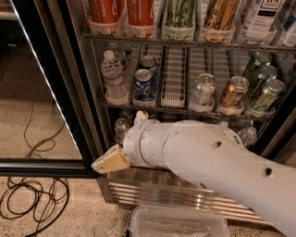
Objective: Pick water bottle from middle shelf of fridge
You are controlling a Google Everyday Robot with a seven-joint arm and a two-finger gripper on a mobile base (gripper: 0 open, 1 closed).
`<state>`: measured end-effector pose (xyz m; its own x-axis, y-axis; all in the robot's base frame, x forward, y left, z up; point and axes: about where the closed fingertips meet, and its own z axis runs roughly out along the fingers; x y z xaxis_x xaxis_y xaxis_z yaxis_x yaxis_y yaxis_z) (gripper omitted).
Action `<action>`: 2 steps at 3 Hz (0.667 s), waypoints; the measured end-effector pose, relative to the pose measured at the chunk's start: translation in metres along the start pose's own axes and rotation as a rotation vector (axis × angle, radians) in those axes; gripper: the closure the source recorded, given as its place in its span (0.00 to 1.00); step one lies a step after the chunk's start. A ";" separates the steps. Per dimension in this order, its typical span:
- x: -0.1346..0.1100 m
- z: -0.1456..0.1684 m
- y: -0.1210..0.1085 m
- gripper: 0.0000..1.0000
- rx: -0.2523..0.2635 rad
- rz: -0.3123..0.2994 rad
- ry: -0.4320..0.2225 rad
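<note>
Looking from the near edge, you see a clear plastic bin (180, 223) with a rounded rim low in the picture, and to its left a tangle of thin black cables (32, 203) on the speckled floor (78, 217). Just behind the bin runs the ribbed steel ledge (152, 190) at the foot of the fridge (86, 78).

Your arm (208, 157), smooth, white and thick as a tube, comes in from the lower right and crosses in front of the bottom shelf. Its gripper (110, 162), a tan wedge, sits at the lower left by the fridge's front corner, just above the ledge and near the black door frame (46, 167). It is fully open and grips nothing.

Farther back and higher, the middle shelf (180, 111) is grey wire carrying white slotted lane trays. The water bottle (113, 76) stands upright at its left end, clear ribbed plastic with a white cap, well above the gripper and apart from it. To its right stand a blue can (144, 84), then a silver can (203, 89), a gold can (232, 91) and three green cans (268, 95). Above, the top shelf holds tall orange bottles (106, 11).
</note>
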<state>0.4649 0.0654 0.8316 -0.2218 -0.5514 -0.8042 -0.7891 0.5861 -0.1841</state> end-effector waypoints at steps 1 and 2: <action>-0.001 0.004 0.002 0.00 0.010 0.014 -0.016; -0.003 0.018 0.010 0.00 0.037 0.075 -0.066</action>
<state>0.4687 0.0839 0.8222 -0.2402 -0.4659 -0.8516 -0.7496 0.6465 -0.1422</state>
